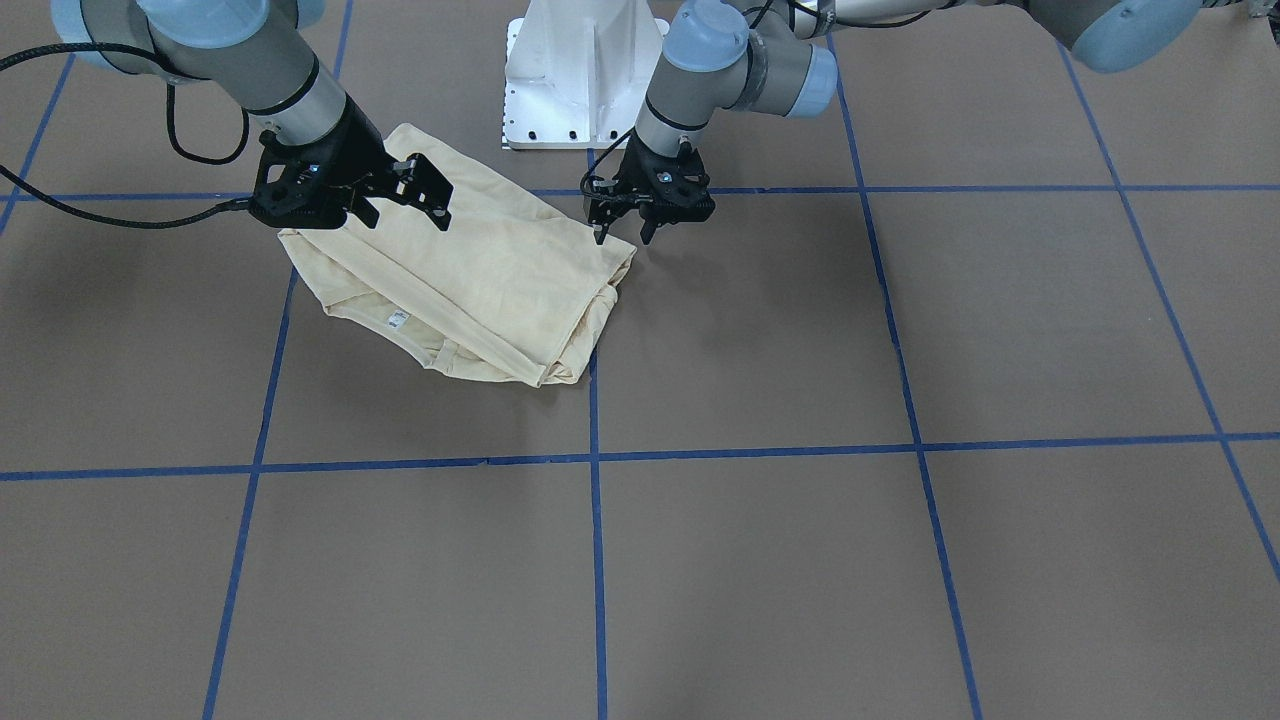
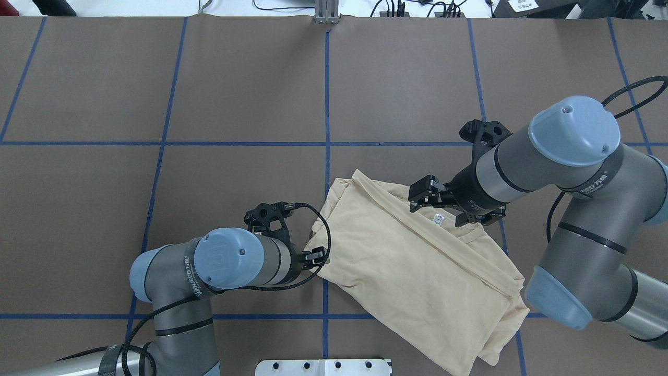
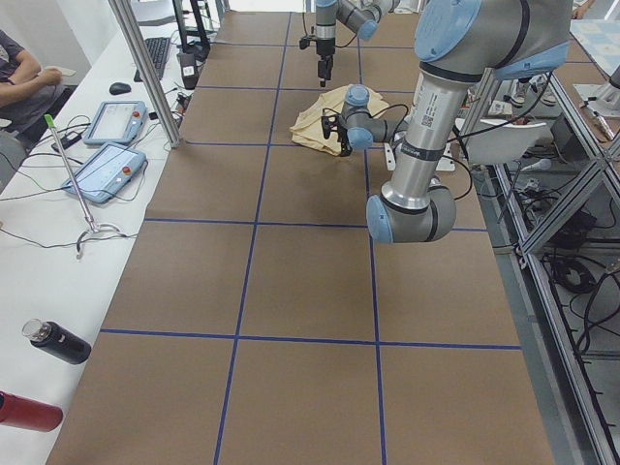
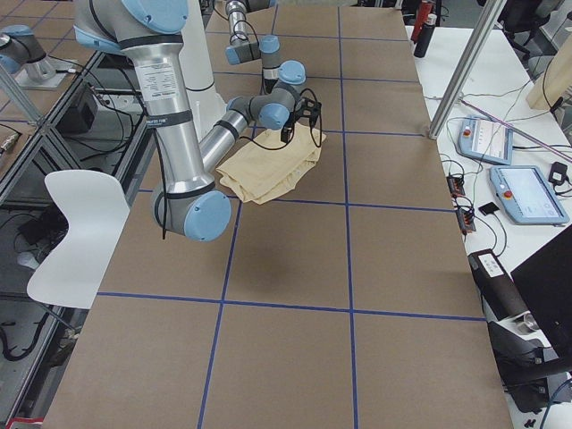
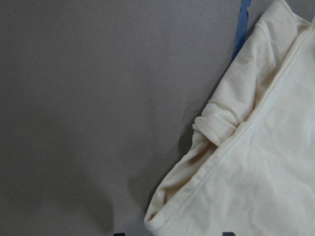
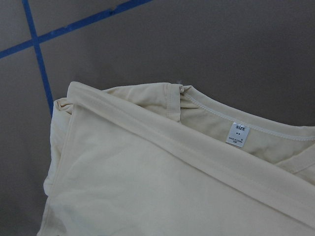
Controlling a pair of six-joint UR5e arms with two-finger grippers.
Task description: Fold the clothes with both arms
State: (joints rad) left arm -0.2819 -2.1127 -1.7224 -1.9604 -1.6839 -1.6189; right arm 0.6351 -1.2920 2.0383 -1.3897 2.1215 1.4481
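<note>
The cream-yellow shirt [image 1: 480, 280] lies folded into a compact bundle on the brown table, close to the robot's base. It also shows in the overhead view [image 2: 417, 266]. Its print is hidden, and its white neck label [image 2: 438, 220] faces up. My left gripper [image 1: 622, 237] is open and empty, just over the shirt's edge on my left [image 2: 315, 256]. The left wrist view shows that rolled hem [image 5: 211, 128]. My right gripper [image 1: 405, 195] is open and empty, hovering over the collar end [image 2: 443, 206]. The label [image 6: 237, 134] lies below it.
The white base pedestal [image 1: 585, 70] stands right behind the shirt. Blue tape lines [image 2: 327, 104] grid the table. A side bench with control tablets [image 3: 111, 165] and bottles [image 3: 53, 341] runs along the far edge. A white chair [image 4: 76, 223] stands behind the robot.
</note>
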